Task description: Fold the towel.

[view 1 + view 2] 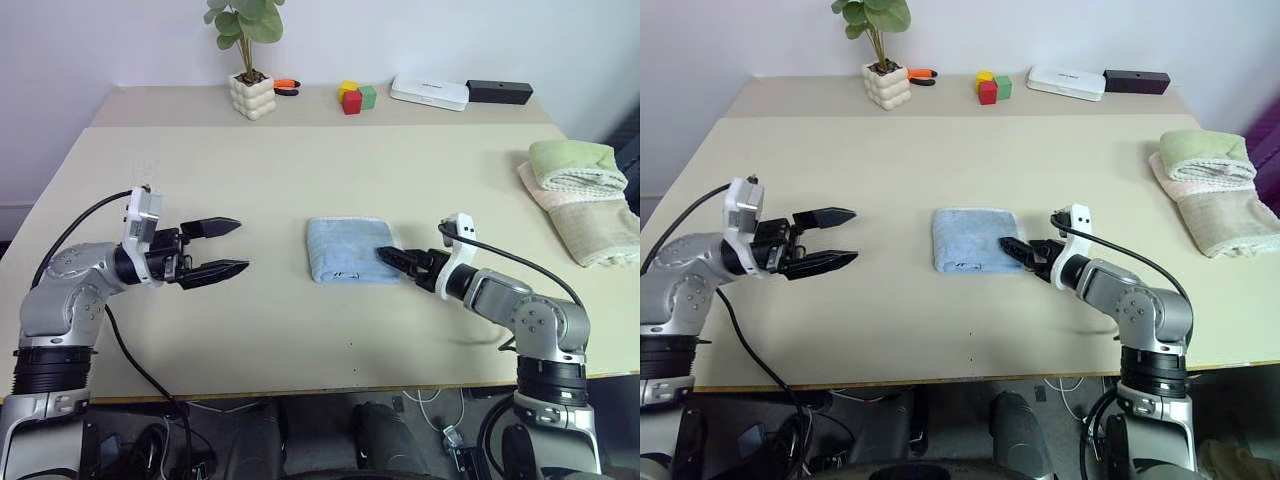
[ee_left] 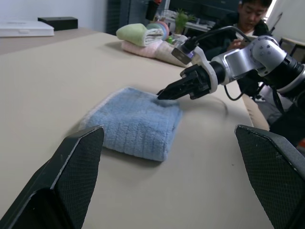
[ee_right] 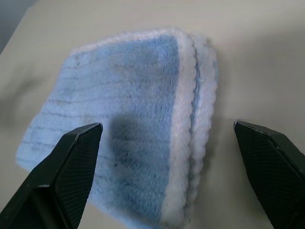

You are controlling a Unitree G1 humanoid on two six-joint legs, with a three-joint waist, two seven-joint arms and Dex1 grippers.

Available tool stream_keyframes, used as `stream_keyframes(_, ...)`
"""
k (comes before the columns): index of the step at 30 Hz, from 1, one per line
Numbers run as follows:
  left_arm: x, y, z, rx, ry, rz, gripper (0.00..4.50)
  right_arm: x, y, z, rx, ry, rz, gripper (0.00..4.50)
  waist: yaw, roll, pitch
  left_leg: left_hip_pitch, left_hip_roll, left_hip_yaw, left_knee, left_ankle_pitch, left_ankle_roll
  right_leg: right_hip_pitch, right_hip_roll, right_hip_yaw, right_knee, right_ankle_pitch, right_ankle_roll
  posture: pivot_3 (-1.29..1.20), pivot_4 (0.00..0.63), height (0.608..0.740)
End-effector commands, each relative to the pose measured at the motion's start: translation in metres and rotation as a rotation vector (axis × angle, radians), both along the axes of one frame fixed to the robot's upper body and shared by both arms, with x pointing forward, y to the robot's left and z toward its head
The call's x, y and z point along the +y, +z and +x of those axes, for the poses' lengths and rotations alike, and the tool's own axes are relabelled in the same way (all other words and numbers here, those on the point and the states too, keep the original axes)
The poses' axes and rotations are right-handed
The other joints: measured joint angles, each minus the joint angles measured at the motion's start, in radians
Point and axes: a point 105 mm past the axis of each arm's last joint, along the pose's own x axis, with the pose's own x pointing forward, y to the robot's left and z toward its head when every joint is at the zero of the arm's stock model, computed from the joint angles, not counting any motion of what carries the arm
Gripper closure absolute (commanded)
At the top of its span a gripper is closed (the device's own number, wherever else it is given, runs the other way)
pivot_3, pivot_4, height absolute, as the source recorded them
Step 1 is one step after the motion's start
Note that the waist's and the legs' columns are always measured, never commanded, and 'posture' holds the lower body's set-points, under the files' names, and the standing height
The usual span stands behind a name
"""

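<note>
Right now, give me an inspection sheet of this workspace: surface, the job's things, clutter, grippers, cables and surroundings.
Surface: beige table, a second table butted against its far edge.
Job's things: light blue towel lies folded into a small rectangle at the table's middle, layered edges showing.
Clutter: folded green towel on a pink and beige towel stack at the right; potted plant, coloured blocks, white box, black box along the back.
Grippers: left gripper off the towel, jaws open, empty; right gripper at the towel's right edge, jaws open, holding nothing.
Cables: black cable along the right arm, another by the left arm.
Surroundings: white wall; a seated person beyond the table.
</note>
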Motion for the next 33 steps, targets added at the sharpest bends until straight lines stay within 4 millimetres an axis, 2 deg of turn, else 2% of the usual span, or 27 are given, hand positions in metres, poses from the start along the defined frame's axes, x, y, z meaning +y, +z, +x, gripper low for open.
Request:
stream_keyframes(1, 0.002, 0.011, -0.002, -0.064, 0.019, 0.007, 0.03, 0.01, -0.001, 0.001, 0.018, 0.028, 0.033, 0.0, 0.0, 0.0, 0.0, 0.0, 0.0, 0.0, 0.0, 0.0, 0.0, 0.0, 0.0, 0.0, 0.0, 0.0, 0.0, 0.0, 0.15, 0.735)
stream_keyframes(4, 0.0, 0.009, -0.002, -0.074, 0.031, 0.009, 0.0, 0.023, -0.005, -0.002, 0.042, 0.08, 0.055, 0.72, -0.003, 0.0, 0.0, 0.0, 0.0, 0.0, 0.0, 0.0, 0.0, 0.0, 0.0, 0.0, 0.0, 0.0, 0.001, 0.0, 0.15, 0.735)
stream_keyframes(7, -0.002, 0.009, -0.001, -0.083, 0.043, 0.009, 0.0, 0.024, -0.011, -0.001, 0.039, 0.087, 0.007, 2.2, -0.004, 0.0, 0.0, 0.0, 0.0, 0.0, -0.001, 0.0, 0.0, -0.001, 0.001, 0.0, 0.0, 0.001, 0.003, 0.0, 0.15, 0.735)
stream_keyframes(11, -0.003, 0.009, 0.001, -0.093, 0.057, 0.007, 0.0, 0.026, -0.006, 0.002, 0.024, 0.094, 0.027, 4.31, -0.003, 0.0, 0.0, 0.0, 0.0, 0.0, -0.001, 0.0, 0.0, -0.001, 0.0, 0.0, 0.0, 0.001, 0.003, 0.0, 0.15, 0.735)
stream_keyframes(12, -0.004, 0.009, 0.002, -0.094, 0.059, 0.007, 0.0, 0.024, -0.006, 0.003, 0.021, 0.083, 0.028, 4.47, -0.002, 0.0, 0.0, 0.0, 0.0, 0.0, -0.001, 0.0, 0.0, -0.001, 0.001, 0.0, 0.0, 0.001, 0.003, 0.0, 0.15, 0.735)
stream_keyframes(15, -0.006, 0.006, 0.004, -0.096, 0.062, 0.006, 0.0, 0.009, -0.003, 0.008, 0.003, 0.03, 0.015, 4.47, -0.001, 0.0, 0.0, 0.0, 0.0, 0.0, 0.0, 0.0, 0.0, -0.001, 0.0, 0.0, 0.0, 0.001, 0.003, 0.0, 0.15, 0.735)
stream_keyframes(18, -0.009, 0.007, 0.007, -0.096, 0.058, -0.017, 0.0, -0.006, 0.01, 0.014, -0.04, -0.046, 0.076, 4.47, 0.003, 0.0, 0.0, 0.0, 0.0, 0.0, 0.0, 0.0, 0.0, 0.0, 0.0, 0.0, 0.0, 0.001, 0.003, 0.0, 0.15, 0.735)
stream_keyframes(20, -0.014, 0.004, 0.011, -0.097, 0.056, -0.02, 0.0, -0.027, 0.021, 0.016, -0.078, -0.157, 0.133, 4.47, 0.008, 0.0, 0.0, -0.001, 0.0, 0.0, 0.0, 0.0, 0.0, 0.0, 0.0, 0.0, 0.0, 0.001, 0.003, 0.0, 0.15, 0.735)
stream_keyframes(23, -0.021, -0.003, 0.019, -0.104, 0.059, -0.031, 0.0, -0.07, 0.028, 0.012, -0.112, -0.382, 0.168, 4.47, 0.01, 0.0, 0.0, -0.001, 0.0, 0.0, 0.0, 0.0, 0.0, 0.0, 0.0, 0.0, 0.0, 0.002, 0.003, 0.0, 0.15, 0.735)
stream_keyframes(25, -0.027, -0.006, 0.025, -0.097, 0.041, -0.061, 0.0, -0.092, 0.033, -0.003, -0.129, -0.5, 0.17, 4.47, 0.009, 0.0, 0.0, -0.001, -0.001, 0.0, 0.0, 0.0, 0.0, -0.001, 0.0, 0.0, 0.0, 0.002, 0.003, 0.0, 0.15, 0.735)
stream_keyframes(29, -0.043, -0.009, 0.035, -0.095, -0.002, -0.107, 0.0, -0.111, 0.047, -0.036, -0.173, -0.635, 0.179, 4.47, 0.004, 0.0, 0.0, -0.002, 0.0, 0.0, -0.001, 0.0, 0.0, -0.003, 0.001, 0.0, 0.001, 0.002, 0.004, 0.0, 0.15, 0.735)
stream_keyframes(33, -0.058, -0.011, 0.046, -0.101, -0.056, -0.141, 0.0, -0.117, 0.044, -0.071, -0.17, -0.903, 0.29, 4.47, 0.003, 0.0, 0.0, -0.002, 0.0, -0.001, 0.0, 0.0, 0.0, -0.002, 0.001, 0.0, 0.001, 0.002, 0.004, 0.0, 0.15, 0.735)
